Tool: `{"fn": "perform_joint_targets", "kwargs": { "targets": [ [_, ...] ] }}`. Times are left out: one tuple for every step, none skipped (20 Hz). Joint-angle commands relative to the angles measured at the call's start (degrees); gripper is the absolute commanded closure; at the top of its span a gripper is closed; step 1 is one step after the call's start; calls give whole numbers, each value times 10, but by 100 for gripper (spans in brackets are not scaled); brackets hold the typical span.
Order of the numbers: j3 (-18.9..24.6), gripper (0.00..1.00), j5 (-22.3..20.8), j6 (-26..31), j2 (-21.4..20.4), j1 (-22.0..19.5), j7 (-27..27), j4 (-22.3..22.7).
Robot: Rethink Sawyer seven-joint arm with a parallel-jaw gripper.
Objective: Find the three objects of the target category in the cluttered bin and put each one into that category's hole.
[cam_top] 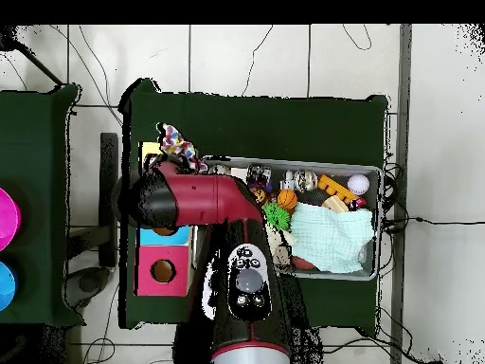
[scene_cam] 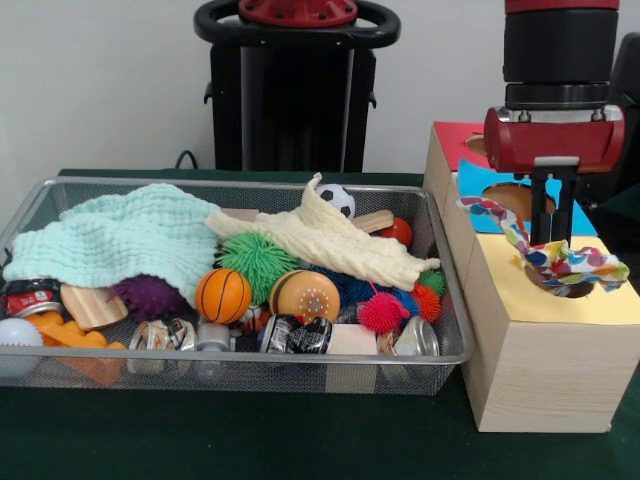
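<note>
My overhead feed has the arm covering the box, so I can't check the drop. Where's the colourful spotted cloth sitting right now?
Observer: The spotted cloth is hanging from the gripper, just over the box's yellow panel.
Operator: Has it gone down the hole?
Observer: No. Most of it hangs above the panel, with one tail sticking up toward the blue panel.
Operator: Any other cloths left to fetch?
Observer: Yes. A cream knitted cloth lies across the middle of the bin, right where the arm blocks your view.
</note>
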Motion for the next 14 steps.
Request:
{"fn": "perform_joint_targets", "kwargs": {
  "targets": [
    [19, 100, -6, 25, 10, 5, 69, 53],
    [19, 100, -6, 23, 11, 6, 70, 53],
    [18, 100, -6, 21, 13, 8, 71, 51],
    [18, 100, -6, 18, 15, 9, 72, 51],
    [17, 100, -6, 17, 16, 11, 73, 50],
    [17, 100, -5, 16, 17, 12, 74, 50],
    [16, 100, -5, 15, 17, 14, 76, 51],
    [15, 100, -4, 14, 17, 16, 78, 52],
    [14, 100, -4, 14, 17, 17, 78, 51],
    [13, 100, -3, 13, 17, 18, 80, 52],
    [12, 100, -3, 13, 17, 20, 80, 52],
    [12, 100, -4, 14, 17, 20, 77, 50],
    [12, 100, -6, 14, 17, 20, 75, 49],
    [9, 100, -8, 16, 18, 21, 72, 46]
  ]
}}
